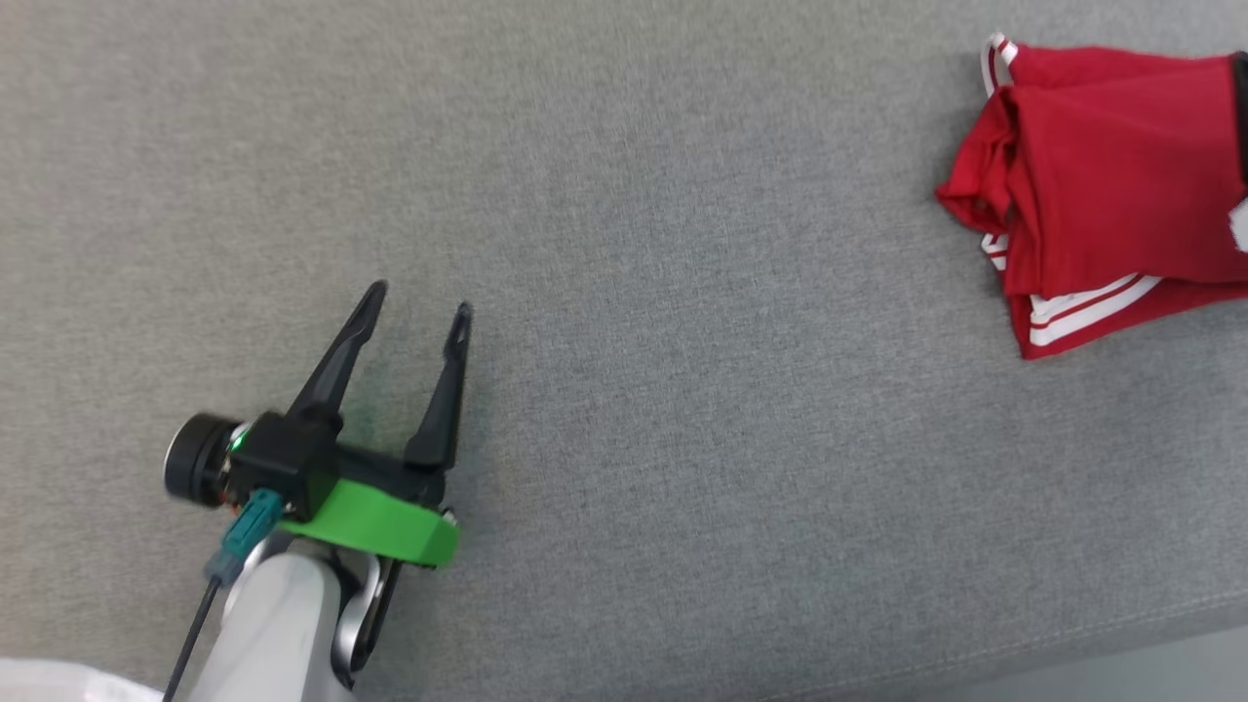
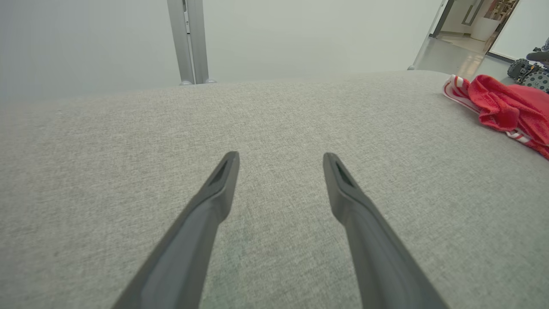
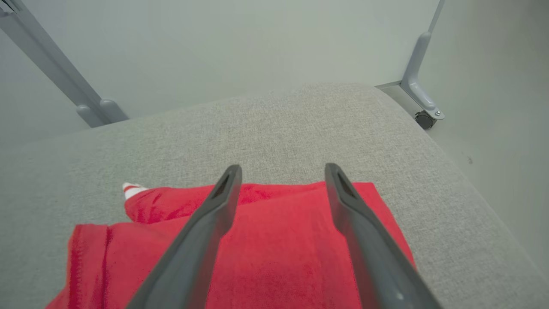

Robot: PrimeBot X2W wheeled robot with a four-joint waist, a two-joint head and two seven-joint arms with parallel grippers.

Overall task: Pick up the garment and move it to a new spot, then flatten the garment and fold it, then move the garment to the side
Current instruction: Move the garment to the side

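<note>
The garment [image 1: 1111, 185] is red with white stripes and lies folded at the right end of the grey cushion [image 1: 624, 292]; its right part runs off the head view. My left gripper [image 1: 419, 297] hovers open over bare cushion at the lower left, far from the cloth. In the left wrist view its fingers [image 2: 281, 159] stand apart over grey fabric, with the garment [image 2: 506, 105] at the far right. In the right wrist view my right gripper [image 3: 283, 169] stands open just above the garment [image 3: 274, 253], with nothing between its fingers.
The cushion's front edge [image 1: 1072, 643] runs along the lower right of the head view. Its far corner [image 3: 403, 111] rounds off near a castor [image 3: 424, 119] and grey frame posts [image 2: 188, 40]. A doorway and a wheeled machine [image 2: 529, 71] lie beyond.
</note>
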